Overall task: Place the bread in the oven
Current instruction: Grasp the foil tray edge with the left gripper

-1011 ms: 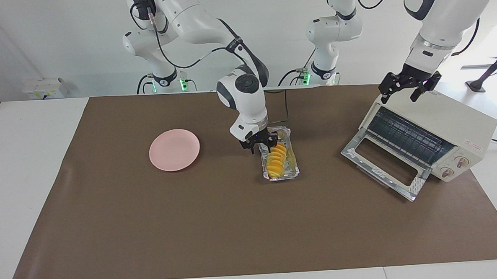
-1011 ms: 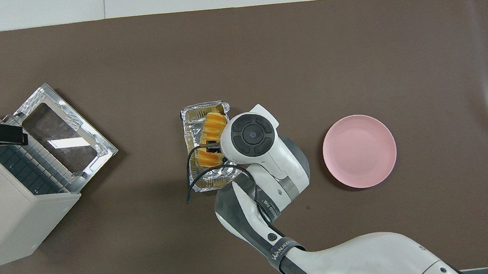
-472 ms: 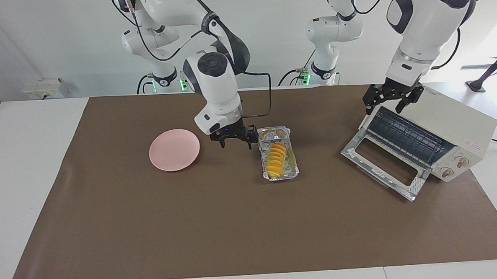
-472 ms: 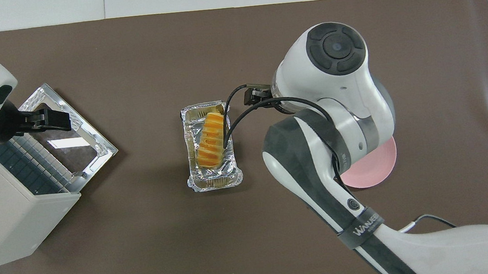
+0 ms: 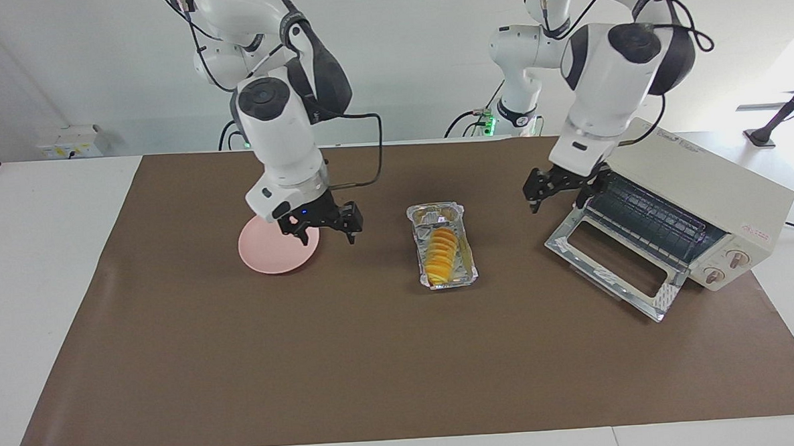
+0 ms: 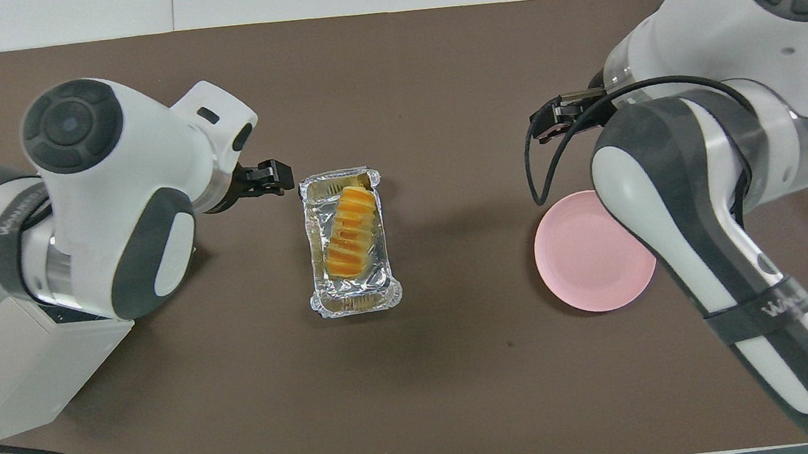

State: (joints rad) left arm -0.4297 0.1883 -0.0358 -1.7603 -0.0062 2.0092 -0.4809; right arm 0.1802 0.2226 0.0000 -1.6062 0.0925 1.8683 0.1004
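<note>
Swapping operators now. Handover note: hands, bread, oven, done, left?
Left hand: open, holds nothing, up between the tray and the oven.
Right hand: open, holds nothing, up beside the plate.
Bread: in the foil tray mid-table, untouched by either hand.
Oven: at the left arm's end of the table, door down, rack showing.
Done: oven is open.
Left: grasp the bread and put it on the rack.
</note>
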